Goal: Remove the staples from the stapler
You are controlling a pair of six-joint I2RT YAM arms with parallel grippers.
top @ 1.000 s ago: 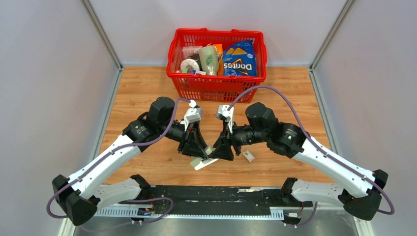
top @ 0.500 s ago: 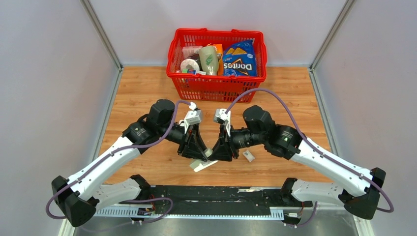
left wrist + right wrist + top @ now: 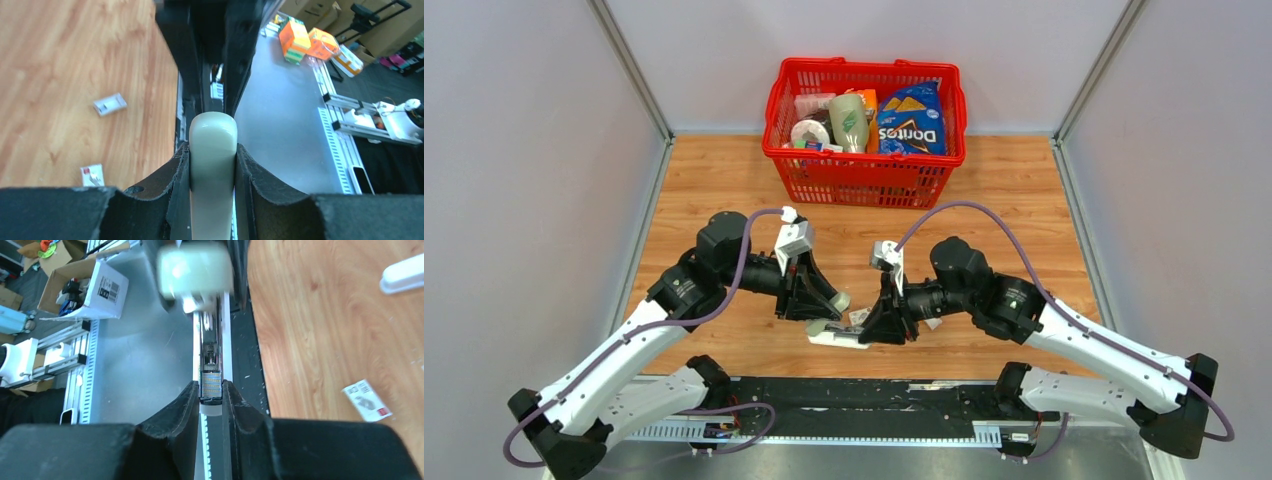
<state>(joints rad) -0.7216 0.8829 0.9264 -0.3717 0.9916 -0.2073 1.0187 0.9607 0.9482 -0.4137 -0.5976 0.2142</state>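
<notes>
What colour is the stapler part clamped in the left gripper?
Pale cream; the left wrist view shows the stapler best.

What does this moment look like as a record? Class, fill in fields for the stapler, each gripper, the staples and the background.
stapler: open, held between both grippers
left gripper: shut on the pale top arm
right gripper: shut on the metal magazine
staples: still loaded in the magazine
background: red basket of goods at the far side

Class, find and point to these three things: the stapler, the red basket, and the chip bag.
stapler [image 3: 212, 145]: left wrist view, rounded end of its top arm.
basket [image 3: 864, 182]: top view, front wall.
chip bag [image 3: 911, 125]: top view, blue front.
</notes>
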